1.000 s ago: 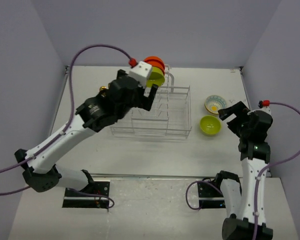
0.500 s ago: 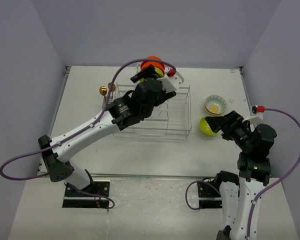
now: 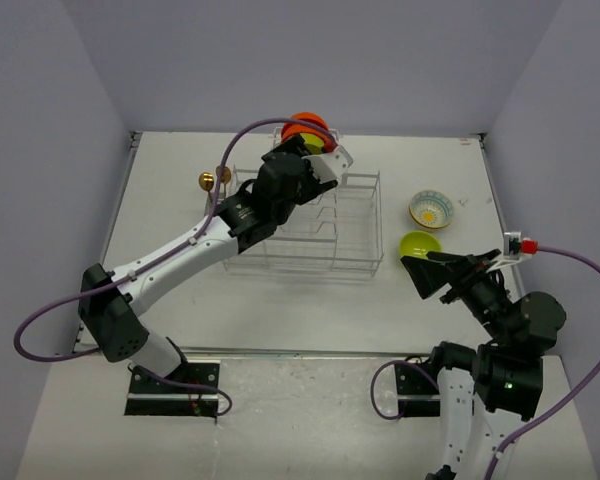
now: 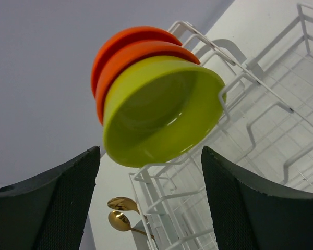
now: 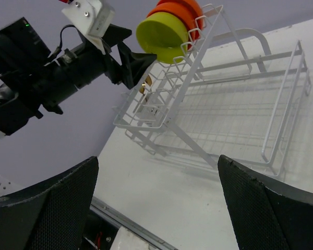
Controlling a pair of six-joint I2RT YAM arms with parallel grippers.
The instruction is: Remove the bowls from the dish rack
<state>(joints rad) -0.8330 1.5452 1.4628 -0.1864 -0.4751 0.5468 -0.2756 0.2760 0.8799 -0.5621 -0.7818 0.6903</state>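
Observation:
The white wire dish rack [image 3: 325, 235] stands mid-table. At its far end a lime-green bowl [image 3: 314, 147] and two orange-red bowls [image 3: 305, 125] stand on edge between the divider loops. My left gripper [image 3: 298, 157] is open and empty just in front of them. In the left wrist view the green bowl [image 4: 161, 112] sits above and between the spread fingers [image 4: 57, 208], with the orange bowls [image 4: 130, 41] behind it. My right gripper [image 3: 442, 270] is open and empty, raised near the rack's right front. A lime-green bowl [image 3: 420, 243] and a pale patterned bowl [image 3: 431, 208] sit on the table to the right.
Two gold spoons [image 3: 208, 181] stand at the rack's far left corner and also show in the left wrist view [image 4: 120, 211]. In the right wrist view, the rack [image 5: 235, 104], stacked bowls [image 5: 161, 31] and left arm [image 5: 68, 73] appear. Grey walls enclose the table.
My left gripper has swung in toward the stacked bowls at the rack's far end. My right gripper has drawn back from the green bowl on the table toward the near edge.

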